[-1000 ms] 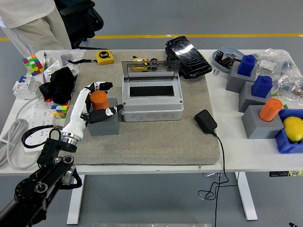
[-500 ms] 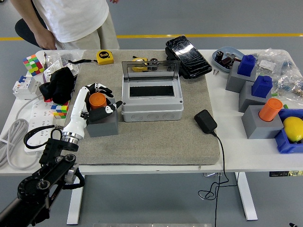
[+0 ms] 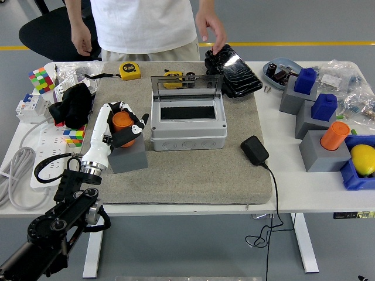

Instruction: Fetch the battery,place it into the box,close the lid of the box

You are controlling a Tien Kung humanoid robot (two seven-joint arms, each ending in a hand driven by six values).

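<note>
Gripping the orange battery (image 3: 122, 120), my left robot hand (image 3: 124, 124) has its fingers (image 3: 138, 122) curled round the cylinder, which sits in the top of a grey block (image 3: 130, 157) on the grey mat (image 3: 193, 175). I cannot tell whether the battery has lifted clear of the block or stands seated in it. Just to the right of my robot hand stands the grey box (image 3: 187, 120), its clear lid (image 3: 186, 85) raised upright at the back, the dark inside open to view.

Beyond the box, further from my robot hand, lie a yellow tape measure (image 3: 130, 71) and a black flat case (image 3: 233, 69), and a person in a white shirt (image 3: 143, 23) stands at the far edge of the surface (image 3: 304, 187); one hand of theirs (image 3: 212, 29) hangs just above the black case, the other hand (image 3: 82, 42) hangs loose at their side.

To the left of my robot hand are a black cloth heap (image 3: 72, 105), two colour cubes (image 3: 40, 78) and white cables (image 3: 20, 170). Well off to the right sit a black adapter (image 3: 255, 150) with its cord, grey blocks carrying blue pieces (image 3: 324, 106), and another orange cylinder (image 3: 334, 135).
</note>
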